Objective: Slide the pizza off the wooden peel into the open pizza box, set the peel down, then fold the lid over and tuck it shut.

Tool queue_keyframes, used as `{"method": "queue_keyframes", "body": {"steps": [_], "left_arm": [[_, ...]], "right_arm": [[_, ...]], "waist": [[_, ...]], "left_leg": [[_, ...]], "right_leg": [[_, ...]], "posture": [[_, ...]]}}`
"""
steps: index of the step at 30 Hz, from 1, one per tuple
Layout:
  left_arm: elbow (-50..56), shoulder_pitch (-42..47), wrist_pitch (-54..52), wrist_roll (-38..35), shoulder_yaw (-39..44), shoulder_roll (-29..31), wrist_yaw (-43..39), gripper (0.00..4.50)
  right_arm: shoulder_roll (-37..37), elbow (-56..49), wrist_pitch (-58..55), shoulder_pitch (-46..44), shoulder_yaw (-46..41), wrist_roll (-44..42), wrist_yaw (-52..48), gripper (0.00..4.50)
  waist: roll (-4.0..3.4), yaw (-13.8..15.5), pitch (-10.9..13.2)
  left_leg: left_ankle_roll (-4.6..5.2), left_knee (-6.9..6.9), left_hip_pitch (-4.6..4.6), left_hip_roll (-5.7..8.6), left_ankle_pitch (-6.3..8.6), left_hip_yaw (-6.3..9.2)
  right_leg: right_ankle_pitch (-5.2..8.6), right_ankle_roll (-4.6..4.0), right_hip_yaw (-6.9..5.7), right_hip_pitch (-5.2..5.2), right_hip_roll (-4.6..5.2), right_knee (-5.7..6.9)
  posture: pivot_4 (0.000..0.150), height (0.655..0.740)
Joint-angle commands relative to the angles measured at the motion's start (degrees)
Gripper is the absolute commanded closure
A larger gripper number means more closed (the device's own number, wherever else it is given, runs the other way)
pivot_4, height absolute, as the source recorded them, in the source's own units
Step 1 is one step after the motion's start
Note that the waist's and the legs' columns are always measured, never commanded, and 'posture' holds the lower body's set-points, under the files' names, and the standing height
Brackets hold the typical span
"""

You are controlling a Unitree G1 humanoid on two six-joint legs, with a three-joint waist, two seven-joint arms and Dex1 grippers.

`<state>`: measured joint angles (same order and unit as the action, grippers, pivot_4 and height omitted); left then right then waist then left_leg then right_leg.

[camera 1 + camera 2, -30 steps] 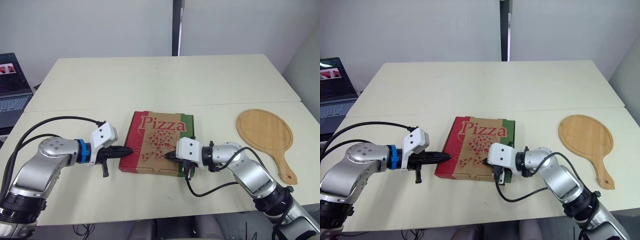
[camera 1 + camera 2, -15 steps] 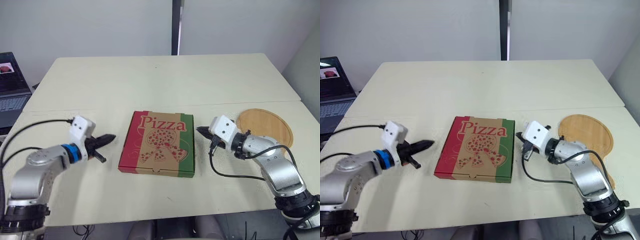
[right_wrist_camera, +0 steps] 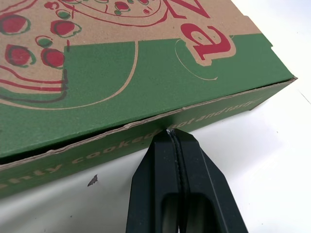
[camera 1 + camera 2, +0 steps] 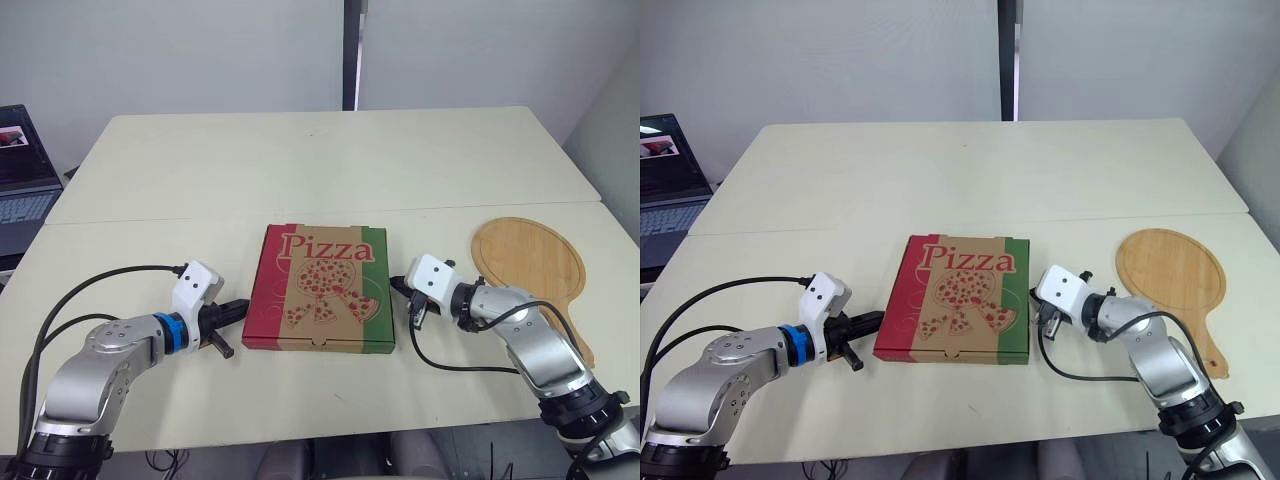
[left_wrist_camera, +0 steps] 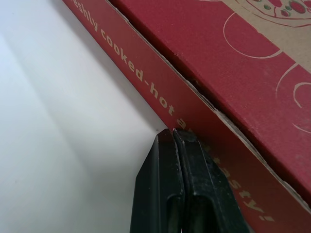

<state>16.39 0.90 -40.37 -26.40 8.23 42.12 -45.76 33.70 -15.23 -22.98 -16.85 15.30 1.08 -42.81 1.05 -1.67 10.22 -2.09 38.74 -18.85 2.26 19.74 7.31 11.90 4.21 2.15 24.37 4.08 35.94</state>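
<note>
As wrist views reveal, closed jaws touch the box [image 3: 121, 73].

The right gripper [image 3: 169, 137] has its two black fingers pressed flat together, nothing between them. Their tips meet the green side wall of the pizza box [image 3: 146, 77], just under the edge of its closed lid [image 3: 87, 29], which carries red lettering and pizza drawings on brown and green. Pale table [image 3: 272, 145] lies beside the box, with a small dark speck [image 3: 92, 180] near the wall.
</note>
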Motion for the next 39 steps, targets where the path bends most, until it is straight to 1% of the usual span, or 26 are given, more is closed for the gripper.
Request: {"method": "queue_keyframes", "body": {"steps": [1, 5, 10, 13, 17, 20, 23, 25, 29, 31, 34, 39], "left_arm": [[3.8, -0.91, -1.09, -2.57, -0.42, 0.83, -2.36, 4.5], [5.12, -1.55, -2.35, -3.43, -0.27, 0.94, -2.59, 4.5], [5.03, -1.64, -2.35, -3.22, 0.11, 1.47, -2.66, 4.5], [4.13, -1.94, -1.07, -2.3, 1.5, 1.87, -2.26, 4.5], [1.49, -2.93, 1.89, 0.03, 7.25, 2.39, 1.15, 4.5], [-0.55, -5.36, 4.72, 0.45, 13.57, 1.93, 2.63, 4.5], [-2.21, -9.66, 9.39, 3.3, 18.29, 0.35, 5.73, 4.5], [-3.15, -11.29, 12.88, 5.6, 19.41, -0.78, 8.16, 4.5], [-8.37, -12.93, 20.2, 9.5, 21.51, -3.99, 13.15, 4.5], [-9.89, -13.4, 22.13, 9.85, 21.84, -5.07, 13.91, 4.5], [-11.03, -14.2, 23.83, 10.28, 21.33, -5.86, 14.31, 4.5], [-11.78, -14.38, 24.26, 9.46, 21.49, -6.64, 14.56, 4.5]], "right_arm": [[0.12, -1.16, 1.63, -0.29, 0.37, -0.55, -1.6, 4.46], [0.15, -0.96, 1.77, -0.3, 0.29, -0.4, -1.85, 4.46], [0.5, -0.93, 1.85, -0.32, 0.09, -0.26, -2.23, 4.46], [0.9, -1.35, 1.5, 0.25, -1.49, -0.98, -1.9, 4.46], [0.94, -3.13, 1.42, 3.39, -10.0, -6.13, -0.36, 4.46], [2.69, -2.41, 3.55, 7.75, -19.79, -8.13, 2.0, 4.46], [5.27, 2.25, 6.69, 12.09, -30.62, -9.37, 3.6, 4.46], [6.16, 4.7, 9.05, 13.53, -34.43, -10.32, 3.61, 4.46], [8.58, 16.2, 15.43, 15.71, -43.5, -11.34, 4.32, 4.46], [9.15, 21.23, 15.72, 15.52, -45.67, -11.62, 5.89, 4.46], [10.4, 27.58, 17.46, 15.45, -46.36, -10.58, 7.09, 4.46], [11.72, 33.25, 18.56, 14.49, -46.68, -10.57, 8.68, 4.46]], "waist": [[0.0, -0.01, 0.0], [0.0, 0.0, 0.0], [0.0, 0.0, 0.0], [0.0, 0.0, 0.0], [0.0, 0.06, 0.01], [0.0, 0.16, 0.01], [0.0, 0.18, 0.01], [0.0, 0.21, 0.01], [0.01, 0.18, 0.01], [0.01, 0.15, 0.01], [0.01, 0.08, 0.01], [0.0, 0.02, 0.01]], "left_leg": [[0.0, 0.0, 0.0, 0.0, 0.0, 0.0], [0.0, 0.0, 0.0, 0.0, 0.0, 0.0], [0.0, 0.0, 0.0, 0.0, 0.0, 0.0], [0.0, 0.0, 0.0, 0.0, 0.0, 0.01], [0.0, 0.0, -0.03, -0.01, 0.0, 0.05], [0.01, -0.01, -0.04, 0.0, 0.01, 0.03], [0.01, -0.01, -0.04, 0.02, 0.02, -0.03], [0.01, -0.02, -0.01, 0.02, 0.02, -0.1], [0.03, -0.02, 0.05, -0.03, 0.02, -0.18], [0.03, -0.01, 0.09, -0.03, 0.03, -0.24], [0.04, -0.01, 0.1, -0.04, 0.03, -0.28], [0.04, -0.01, 0.11, -0.05, 0.03, -0.31]], "right_leg": [[0.0, 0.0, 0.0, 0.0, 0.0, 0.0], [0.0, 0.0, 0.0, 0.0, 0.0, 0.0], [0.0, 0.0, -0.01, -0.01, 0.0, 0.0], [0.0, 0.0, -0.01, -0.01, 0.0, 0.0], [0.0, 0.0, -0.03, 0.0, 0.0, -0.02], [0.0, 0.0, -0.02, 0.0, 0.0, -0.04], [0.01, 0.0, 0.01, -0.02, 0.02, -0.08], [0.0, 0.0, 0.04, -0.05, 0.04, -0.09], [0.02, 0.0, 0.04, -0.13, 0.03, -0.08], [0.02, 0.0, 0.07, -0.18, 0.03, -0.08], [0.02, 0.0, 0.11, -0.18, 0.03, -0.08], [0.02, 0.0, 0.14, -0.18, 0.02, -0.08]], "posture": [[0.15, 0.74], [0.15, 0.74], [0.15, 0.74], [0.15, 0.74], [0.15, 0.74], [0.15, 0.74], [0.15, 0.74], [0.15, 0.74], [0.15, 0.74], [0.15, 0.74], [0.15, 0.74], [0.15, 0.74]]}}
